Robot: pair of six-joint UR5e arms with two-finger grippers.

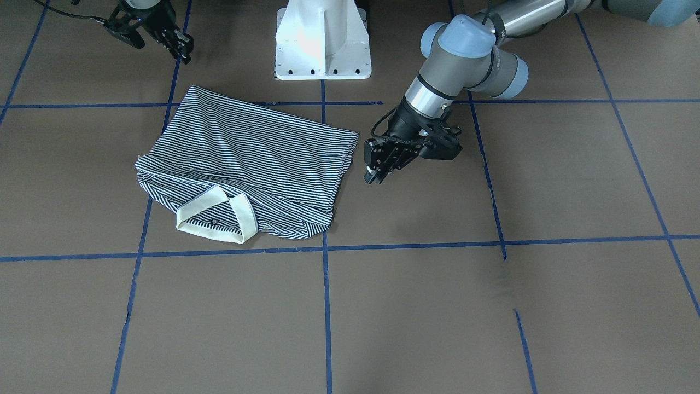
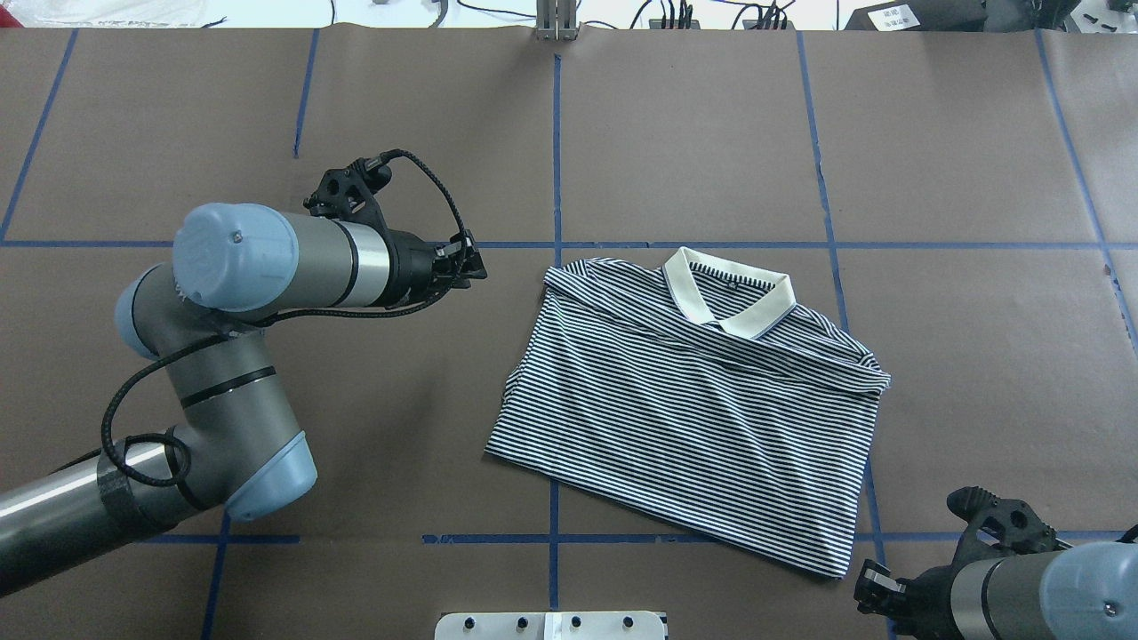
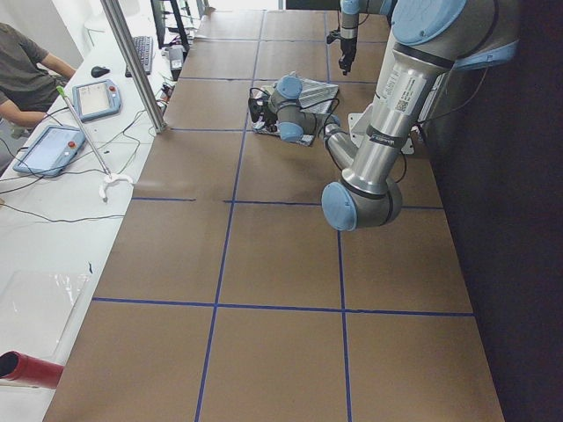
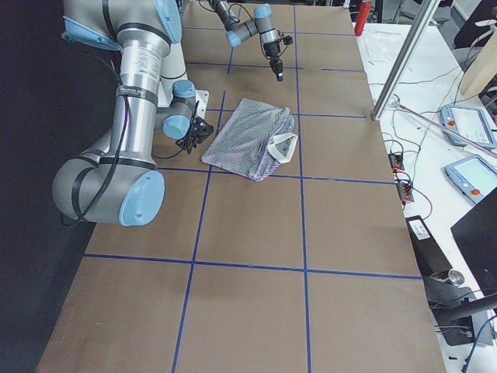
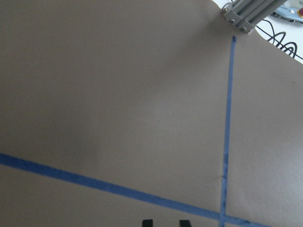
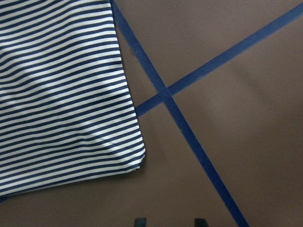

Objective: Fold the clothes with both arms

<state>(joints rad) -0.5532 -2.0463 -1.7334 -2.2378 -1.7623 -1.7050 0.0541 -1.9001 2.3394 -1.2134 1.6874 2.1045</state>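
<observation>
The striped polo shirt (image 2: 693, 400) lies folded on the table, cream collar (image 2: 729, 298) at its far edge; it also shows in the front view (image 1: 246, 158). My left gripper (image 2: 476, 262) hovers empty just left of the shirt's left edge, apart from it (image 1: 373, 174). Its fingertips (image 5: 147, 222) show a narrow gap over bare paper. My right gripper (image 2: 867, 591) is open and empty, just off the shirt's near right corner. The right wrist view shows that corner (image 6: 61, 94) beyond the spread fingertips (image 6: 139, 221).
The table is covered in brown paper with blue tape grid lines (image 2: 556, 160). The white pedestal base (image 1: 322, 41) stands at the robot's side of the table. An aluminium post (image 2: 556, 22) stands at the far edge. Operators' tablets and cables lie beyond it (image 4: 466, 175).
</observation>
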